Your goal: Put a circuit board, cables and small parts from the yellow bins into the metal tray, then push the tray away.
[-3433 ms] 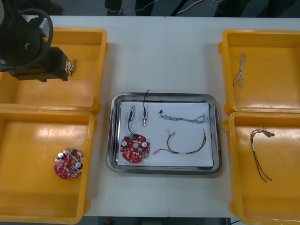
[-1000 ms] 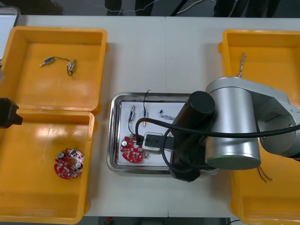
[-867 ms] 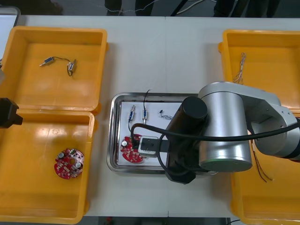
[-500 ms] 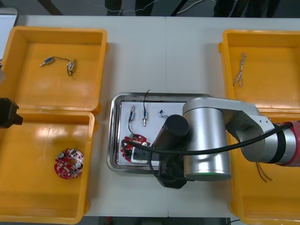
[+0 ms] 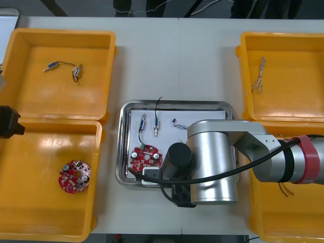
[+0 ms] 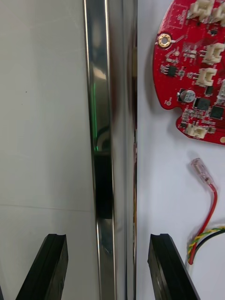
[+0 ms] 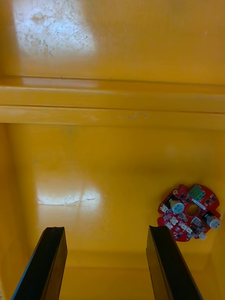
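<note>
The metal tray (image 5: 123, 144) lies mid-table with a white inside. In it are a round red circuit board (image 5: 145, 157), small metal parts (image 5: 143, 121) on a black cable, and a blue and white cable (image 5: 180, 124). My right arm (image 5: 212, 162) covers the tray's right and near parts. In the right wrist view my right gripper (image 6: 108, 267) is open and straddles the tray's shiny rim (image 6: 101, 117). One finger (image 6: 44, 267) is over the table, the other (image 6: 171, 267) over the white inside. The circuit board (image 6: 197, 70) and a red and yellow cable (image 6: 206, 211) lie close by.
My left arm (image 5: 7, 122) is parked at the far left, its gripper (image 7: 105, 262) open above a yellow bin (image 7: 112, 154) holding a circuit board (image 7: 190, 212). The left bins hold small metal parts (image 5: 76, 71) and a circuit board (image 5: 74, 176). The right bins hold a twisted cable (image 5: 259, 75) and a red and yellow cable (image 5: 286, 190).
My right arm has swung left and nearer over the tray, down to its near rim. The left arm has moved too, but the tray and its contents have not moved.
</note>
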Controlling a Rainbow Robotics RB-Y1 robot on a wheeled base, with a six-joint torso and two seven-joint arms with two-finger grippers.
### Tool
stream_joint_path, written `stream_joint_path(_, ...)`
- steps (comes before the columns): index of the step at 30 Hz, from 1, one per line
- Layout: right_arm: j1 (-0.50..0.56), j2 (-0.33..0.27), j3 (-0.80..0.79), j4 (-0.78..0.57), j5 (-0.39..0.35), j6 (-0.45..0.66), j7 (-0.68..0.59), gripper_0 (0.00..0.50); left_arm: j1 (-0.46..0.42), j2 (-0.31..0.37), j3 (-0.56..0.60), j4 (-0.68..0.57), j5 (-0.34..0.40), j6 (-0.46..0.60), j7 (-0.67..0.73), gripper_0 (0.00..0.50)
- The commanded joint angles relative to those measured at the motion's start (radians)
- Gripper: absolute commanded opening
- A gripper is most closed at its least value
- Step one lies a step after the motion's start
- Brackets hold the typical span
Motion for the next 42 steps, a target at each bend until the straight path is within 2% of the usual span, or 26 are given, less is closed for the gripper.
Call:
stream_joint_path(1, -0.034, 0.045, 0.024, 0.02, 0.01, -0.008, 0.014, 0.5, 0.014, -0.009, 0.033, -0.028, -0.006, -0.003, -0.07, 0.5)
stream_joint_path(10, -0.027, 0.091, 0.035, 0.075, 0.035, -0.008, 0.012, 0.5, 0.014, -0.009, 0.033, -0.028, -0.006, -0.003, -0.07, 0.5)
stream_joint_path(15, -0.008, 0.094, 0.036, 0.08, 0.07, -0.008, 0.015, 0.5, 0.014, -0.009, 0.033, -0.028, -0.006, -0.003, -0.07, 0.5)
stream_joint_path(28, -0.002, 0.094, 0.036, 0.08, 0.097, -0.008, 0.015, 0.5, 0.014, -0.009, 0.033, -0.028, -0.006, -0.003, -0.07, 0.5)
stream_joint_path(29, -0.002, 0.094, 0.038, 0.08, 0.097, -0.008, 0.015, 0.458, 0.014, -0.009, 0.033, -0.028, -0.006, -0.003, -0.07, 0.5)
stream_joint_path(31, -0.002, 0.091, 0.038, 0.08, 0.097, -0.008, 0.015, 0.412, 0.014, -0.009, 0.033, -0.028, -0.006, -0.003, -0.07, 0.5)
stream_joint_path(32, -0.001, 0.09, 0.036, 0.08, 0.097, -0.008, 0.015, 0.312, 0.014, -0.009, 0.033, -0.028, -0.006, -0.003, -0.07, 0.5)
stream_joint_path(33, -0.002, 0.09, 0.038, 0.08, 0.096, -0.008, 0.015, 0.26, 0.014, -0.009, 0.033, -0.028, -0.006, -0.003, -0.07, 0.5)
stream_joint_path(34, -0.001, 0.088, 0.038, 0.08, 0.093, -0.008, 0.012, 0.155, 0.014, -0.009, 0.033, -0.028, -0.006, -0.003, -0.07, 0.5)
stream_joint_path(35, -0.002, 0.087, 0.038, 0.08, 0.09, -0.008, 0.012, 0.101, 0.014, -0.009, 0.033, -0.028, -0.006, -0.003, -0.07, 0.5)
stream_joint_path(36, -0.001, 0.087, 0.038, 0.08, 0.088, -0.008, 0.012, 0.086, 0.014, -0.009, 0.033, -0.028, -0.006, -0.003, -0.07, 0.5)
stream_joint_path(38, -0.001, 0.085, 0.036, 0.08, 0.088, -0.008, 0.012, 0.023, 0.014, -0.009, 0.033, -0.028, -0.006, -0.003, -0.07, 0.5)
stream_joint_path(40, -0.001, 0.087, 0.036, 0.08, 0.09, -0.008, 0.012, 0.0, 0.014, -0.009, 0.033, -0.028, -0.006, -0.003, -0.07, 0.5)
stream_joint_path(42, -0.002, 0.085, 0.038, 0.08, 0.091, -0.008, 0.012, 0.0, 0.014, -0.009, 0.033, -0.028, -0.006, -0.003, -0.07, 0.5)
